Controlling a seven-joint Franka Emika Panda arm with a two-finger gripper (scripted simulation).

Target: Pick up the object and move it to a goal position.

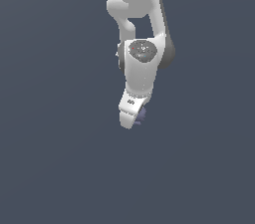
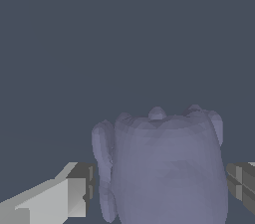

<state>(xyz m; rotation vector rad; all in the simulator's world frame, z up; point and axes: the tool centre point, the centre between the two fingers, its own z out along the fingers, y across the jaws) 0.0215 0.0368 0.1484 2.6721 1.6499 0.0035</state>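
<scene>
Lavender and lumpy, the object [image 2: 167, 168] nearly fills the space between the gripper [image 2: 162, 188] fingers [image 2: 74, 195], which stand open around it, not clamped on it. Around it is only a plain slate-grey surface [image 1: 55, 168]. No writing is legible. In the exterior view the white arm [image 1: 142, 63] reaches down, its hand hiding most of the object [image 1: 142, 115].
</scene>
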